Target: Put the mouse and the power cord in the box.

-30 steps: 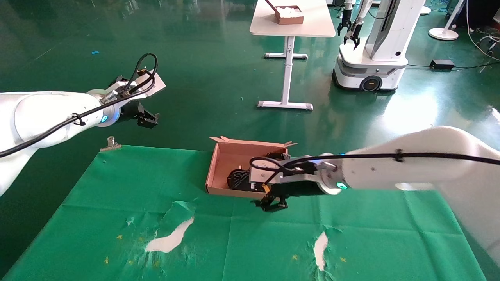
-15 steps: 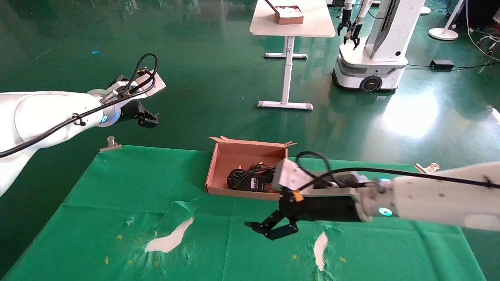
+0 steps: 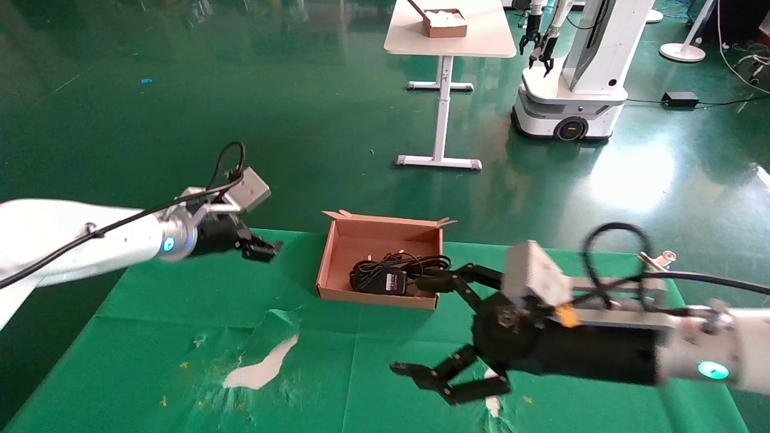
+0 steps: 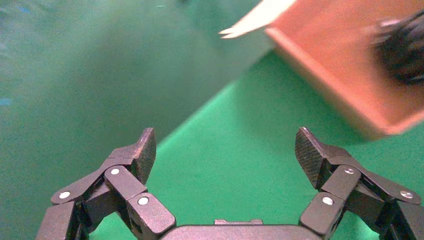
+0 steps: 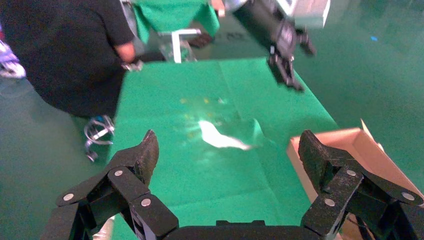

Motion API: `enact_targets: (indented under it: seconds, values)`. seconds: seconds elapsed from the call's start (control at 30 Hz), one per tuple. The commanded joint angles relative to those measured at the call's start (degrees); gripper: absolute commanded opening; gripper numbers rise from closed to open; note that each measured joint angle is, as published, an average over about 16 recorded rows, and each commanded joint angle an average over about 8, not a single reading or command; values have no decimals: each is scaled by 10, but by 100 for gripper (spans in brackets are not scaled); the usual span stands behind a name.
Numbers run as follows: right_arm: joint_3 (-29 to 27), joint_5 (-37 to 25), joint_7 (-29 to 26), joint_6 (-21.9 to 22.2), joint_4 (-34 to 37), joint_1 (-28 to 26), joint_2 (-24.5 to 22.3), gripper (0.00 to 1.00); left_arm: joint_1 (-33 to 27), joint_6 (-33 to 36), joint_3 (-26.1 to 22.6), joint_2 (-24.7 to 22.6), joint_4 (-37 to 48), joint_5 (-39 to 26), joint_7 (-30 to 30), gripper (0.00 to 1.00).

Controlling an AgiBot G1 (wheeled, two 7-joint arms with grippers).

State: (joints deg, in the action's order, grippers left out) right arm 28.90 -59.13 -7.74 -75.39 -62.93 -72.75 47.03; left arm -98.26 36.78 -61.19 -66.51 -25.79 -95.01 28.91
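Withdrawing: the right gripper (image 3: 448,337) has pulled back from the box (image 3: 337,240) toward the robot over the last second; it now hangs spread wide and empty above the green-covered bench (image 3: 180,300), with the box beyond its fingertips.
Left gripper: the left gripper (image 3: 261,249) has dropped from its raised spot down to the bench's far edge; in its wrist view its jaws stand released, nothing between them, and the box's near wall lies just ahead and to one side.
Power cord: the power cord (image 3: 376,278) lies coiled inside the box, against the wall nearest the right gripper, its pale-labelled plug block facing up.
Mouse: a thin cable runs across the box floor behind the coil, but I cannot make out the mouse body itself.
Meaning: with both grippers empty and nothing loose on the cloth, the packing looks done or nearly so.
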Motion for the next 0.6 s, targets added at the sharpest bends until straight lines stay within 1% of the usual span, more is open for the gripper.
enact_targets:
  seconds: [0.03, 0.43, 0.6]
  values:
    - [-16, 21, -4, -12, -13, 14, -15, 100, 15, 20, 19, 13, -20, 22, -8, 100]
    - [-109, 146, -25, -87, -90, 94, -101, 100, 108, 144, 133, 93, -141, 157, -53, 100]
    - [-128, 172, -30, -102, -106, 111, -119, 100, 147, 196, 181, 126, -191, 213, -73, 100]
